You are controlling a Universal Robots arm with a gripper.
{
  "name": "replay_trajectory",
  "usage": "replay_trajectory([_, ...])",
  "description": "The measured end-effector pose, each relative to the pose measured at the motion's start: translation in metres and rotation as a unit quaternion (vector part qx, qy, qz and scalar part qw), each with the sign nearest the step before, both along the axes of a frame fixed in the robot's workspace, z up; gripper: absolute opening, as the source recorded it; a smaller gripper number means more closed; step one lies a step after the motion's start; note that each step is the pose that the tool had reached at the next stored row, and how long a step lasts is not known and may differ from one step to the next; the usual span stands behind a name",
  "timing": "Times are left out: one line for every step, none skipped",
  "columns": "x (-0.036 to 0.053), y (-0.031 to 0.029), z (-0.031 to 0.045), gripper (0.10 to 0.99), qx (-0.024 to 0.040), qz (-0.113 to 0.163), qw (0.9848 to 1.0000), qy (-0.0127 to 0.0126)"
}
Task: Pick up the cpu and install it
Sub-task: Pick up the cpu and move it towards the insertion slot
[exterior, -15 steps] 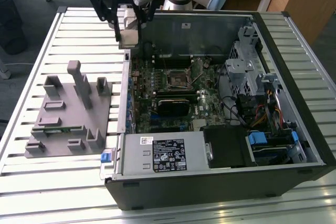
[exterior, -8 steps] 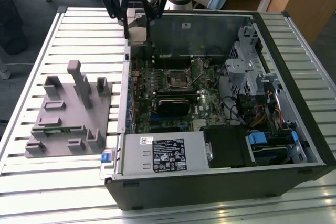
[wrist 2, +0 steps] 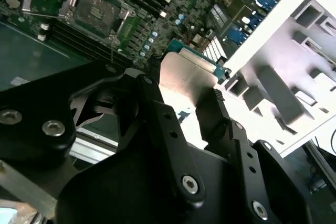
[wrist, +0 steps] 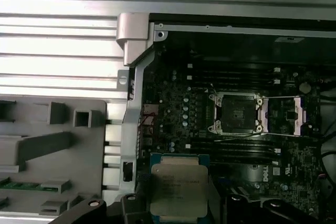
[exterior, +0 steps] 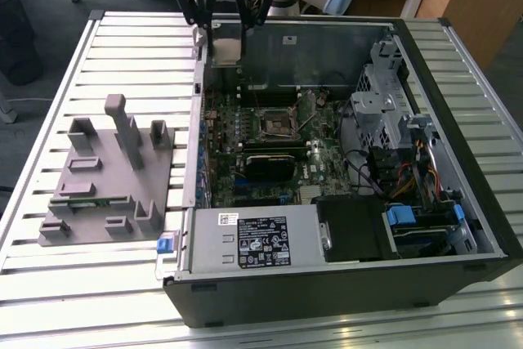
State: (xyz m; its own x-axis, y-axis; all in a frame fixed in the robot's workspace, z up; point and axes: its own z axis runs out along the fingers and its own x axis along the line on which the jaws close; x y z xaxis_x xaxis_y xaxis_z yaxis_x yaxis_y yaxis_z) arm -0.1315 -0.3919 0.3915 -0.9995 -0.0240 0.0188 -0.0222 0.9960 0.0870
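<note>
The slatted table (exterior: pixel 122 46) carries the open computer case (exterior: pixel 458 226), with a grey fixture (exterior: pixel 98 194) lying beside it. Over one corner of the case hangs the tool (exterior: pixel 222 29), clenched on the cpu (exterior: pixel 226 45), well apart from the case's socket (exterior: pixel 278 123).

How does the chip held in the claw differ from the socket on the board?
The chip has a pale, silvery metal top; the socket is dark inside a metal frame. The chip hangs in the air, gripped by the claw; the socket sits fixed on the board. The chip's top is plain and flat; the socket lies open and recessed. Both are square.
</note>
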Motion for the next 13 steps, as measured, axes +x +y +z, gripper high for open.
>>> replay_trajectory([0.0034,0.0006,-0.0002,0.525,0.0,0.0,1.0,0.0])
replay_trajectory([0.0066,0.0012,-0.0004,0.525,0.0,0.0,1.0,0.0])
replay_trajectory([0.0099,0.0019,-0.0006,0.525,0.0,-0.001,1.0,0.0])
replay_trajectory([0.0131,0.0026,-0.0008,0.525,0.0,-0.001,1.0,0.0])
replay_trajectory([0.0163,0.0032,-0.001,0.525,0.0,-0.001,1.0,0.0])
replay_trajectory([0.0195,0.0039,-0.0011,0.525,0.0,-0.001,1.0,0.0])
replay_trajectory([0.0226,0.0046,-0.0013,0.525,0.0,-0.001,1.0,0.0])
replay_trajectory([0.0256,0.0053,-0.0014,0.525,0.0,-0.001,1.0,0.0])
replay_trajectory([0.0289,0.0061,-0.0015,0.525,0.0,-0.002,1.0,0.0])
replay_trajectory([0.0324,0.0067,-0.0016,0.525,0.0,-0.002,1.0,0.0])
replay_trajectory([0.0356,0.0074,-0.0017,0.525,0.0,-0.002,1.0,0.0])
replay_trajectory([0.0389,0.008,-0.0018,0.525,-0.0001,-0.002,1.0,0.0])
replay_trajectory([0.0422,0.0087,-0.0019,0.525,0.0,-0.002,1.0,0.0])
